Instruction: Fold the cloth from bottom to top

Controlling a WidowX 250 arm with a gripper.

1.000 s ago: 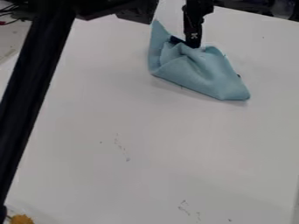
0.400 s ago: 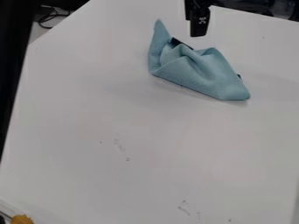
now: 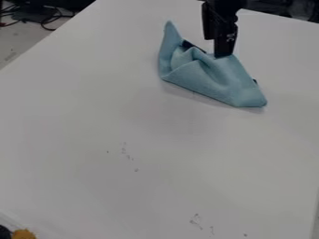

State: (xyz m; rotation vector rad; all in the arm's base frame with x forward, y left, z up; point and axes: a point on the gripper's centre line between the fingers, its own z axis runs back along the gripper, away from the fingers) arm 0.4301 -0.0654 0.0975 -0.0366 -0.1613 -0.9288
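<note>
Item: one cloth (image 3: 202,78), light blue, lying in the upper part of the view, right of centre, on a white tabletop (image 3: 156,144). Condition: folded and rumpled, with a raised crease in the middle. One narrow corner pointed up towards the top edge of the view; a blunter corner lay at the lower right. The lower edge ran at a slant between the left side and that blunt corner, with a soft shadow under it. A dark patch (image 3: 193,45) showed along the upper edge, between the narrow corner and the central folds.

Item: one gripper (image 3: 222,52), black, hanging down from the top edge of the view. Its tip overlapped the upper edge of the cloth, right of the central crease. How far it stood open could not be told, nor whether it had hold of the fabric or merely hung in front of it.

Item: faint marks (image 3: 197,220) on the tabletop, one group low in the view and another left of centre (scuffs or scribbles, the cataloguer would not swear to either).

Item: one fuzzy orange-yellow object (image 3: 24,234), at the lower left corner, just beside a dark rounded thing (image 3: 4,232).

Item: black cables (image 3: 51,19), past the table's edge at the upper left.
</note>
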